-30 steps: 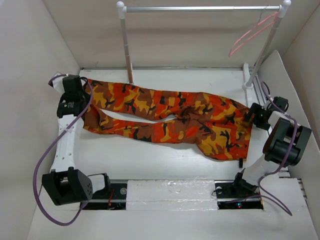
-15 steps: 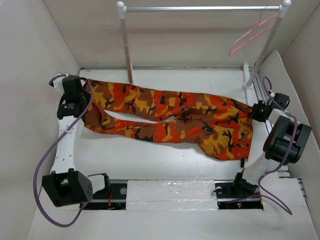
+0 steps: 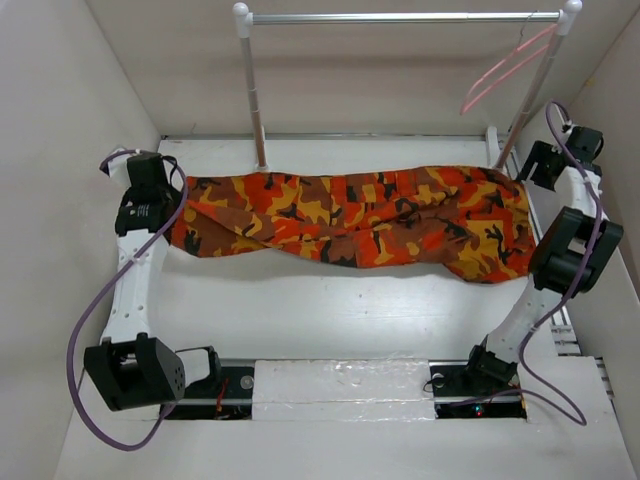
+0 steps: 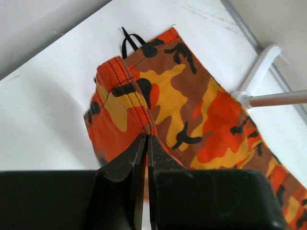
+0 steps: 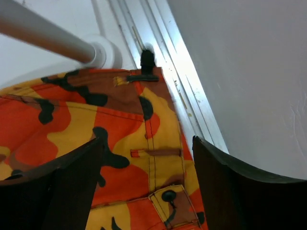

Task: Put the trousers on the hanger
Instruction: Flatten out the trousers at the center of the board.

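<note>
Camouflage trousers (image 3: 350,215) outstretched; pink hanger (image 3: 503,76) aloft.

Two white upright posts (image 3: 252,90) stand at the far side of the white desk (image 3: 330,310), joined at the top by a slim silver crossbar (image 3: 400,17). The left post's white plastic foot (image 4: 261,62) rests on the desk. Silver metal tracks (image 5: 163,62) run along the desk's right edge, just beside the right post's round white base (image 5: 103,53). Plain pale walls (image 3: 60,90) enclose the desk on three sides.

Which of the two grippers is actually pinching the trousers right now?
The left gripper: its fingers are shut on the leg hem of the trousers. The right gripper has its fingers wide apart above the waistband end.
</note>
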